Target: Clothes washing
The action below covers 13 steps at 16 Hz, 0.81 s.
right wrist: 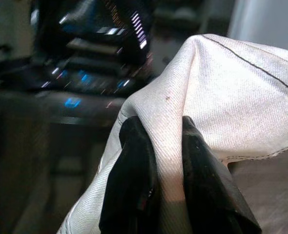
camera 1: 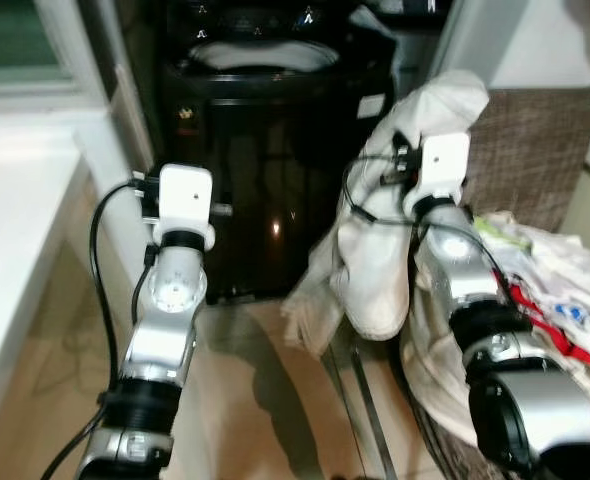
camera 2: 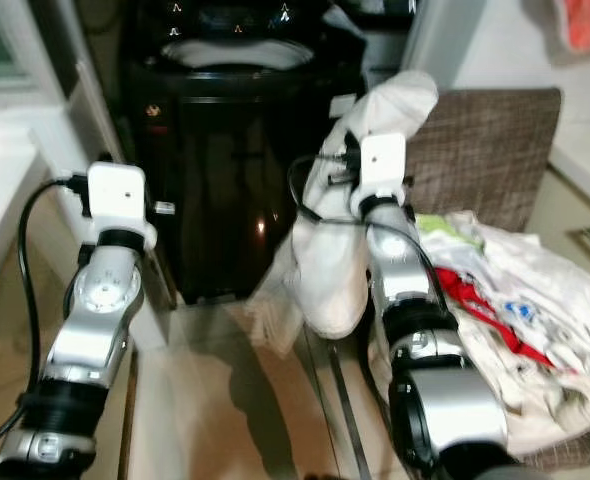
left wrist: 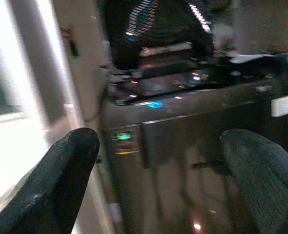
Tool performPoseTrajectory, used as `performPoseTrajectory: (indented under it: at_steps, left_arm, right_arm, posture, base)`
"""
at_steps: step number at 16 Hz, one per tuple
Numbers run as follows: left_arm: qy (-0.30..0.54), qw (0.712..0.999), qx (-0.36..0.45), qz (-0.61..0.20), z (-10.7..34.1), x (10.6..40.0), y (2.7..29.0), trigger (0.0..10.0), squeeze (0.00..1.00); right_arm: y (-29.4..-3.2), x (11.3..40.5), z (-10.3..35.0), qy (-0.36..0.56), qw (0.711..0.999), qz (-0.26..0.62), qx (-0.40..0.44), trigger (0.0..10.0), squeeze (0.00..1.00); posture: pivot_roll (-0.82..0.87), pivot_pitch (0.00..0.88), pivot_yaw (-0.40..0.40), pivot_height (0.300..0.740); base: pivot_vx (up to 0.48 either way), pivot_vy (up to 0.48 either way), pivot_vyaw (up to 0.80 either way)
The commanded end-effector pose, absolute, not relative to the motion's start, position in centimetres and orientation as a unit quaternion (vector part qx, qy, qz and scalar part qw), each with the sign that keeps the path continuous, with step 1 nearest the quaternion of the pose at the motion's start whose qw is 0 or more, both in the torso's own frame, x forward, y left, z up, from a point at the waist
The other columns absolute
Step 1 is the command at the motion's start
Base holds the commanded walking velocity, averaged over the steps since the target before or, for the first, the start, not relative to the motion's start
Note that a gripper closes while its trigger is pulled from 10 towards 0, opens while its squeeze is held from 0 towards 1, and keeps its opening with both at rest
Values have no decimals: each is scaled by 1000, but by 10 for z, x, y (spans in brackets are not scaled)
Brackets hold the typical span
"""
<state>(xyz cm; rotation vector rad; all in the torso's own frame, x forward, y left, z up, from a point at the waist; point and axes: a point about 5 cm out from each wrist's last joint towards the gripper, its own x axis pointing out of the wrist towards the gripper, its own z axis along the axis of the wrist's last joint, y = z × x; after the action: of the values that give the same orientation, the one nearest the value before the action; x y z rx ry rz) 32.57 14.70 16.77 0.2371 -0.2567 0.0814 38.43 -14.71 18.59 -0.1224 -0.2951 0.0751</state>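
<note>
Here our right claw (right wrist: 166,161) is clenched on a fold of a white garment (camera 1: 380,270), which it holds up in the air so the rest trails down beside the arm, next to the laundry heaped on a chair. From that claw the washing machine (camera 1: 265,150) lies ahead and to the left, its open tub (camera 1: 263,55) at about claw height, so we judge the cloth must travel forward and leftward over the rim. Our left claw (left wrist: 158,161) is released and empty, raised before the machine's front; it stands nearer the machine but carries nothing.

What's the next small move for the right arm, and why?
Probably carry the white garment forward and leftward over the washing machine. The right gripper has its fingers pinched on a fold, the cloth hangs beside the machine's front, and the top looks open. The left gripper is open, holding nothing.
</note>
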Motion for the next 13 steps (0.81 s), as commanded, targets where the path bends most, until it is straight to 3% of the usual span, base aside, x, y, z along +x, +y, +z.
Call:
performPoseTrajectory:
  at_steps: [1,13]
  left_arm:
    - [-143,982,121,33,175,325,146,10000,0]
    - [-153,980,116,53,178,325,150,10000,0]
  right_arm:
    - [-146,387,205,-183,981,38,-55,10000,0]
    - [-125,397,246,-220,968,101,-70,10000,0]
  posture:
    - [-1,0,-25,740]
    - [21,0,-44,740]
  base:
    - [480,0,0]
    - [472,0,0]
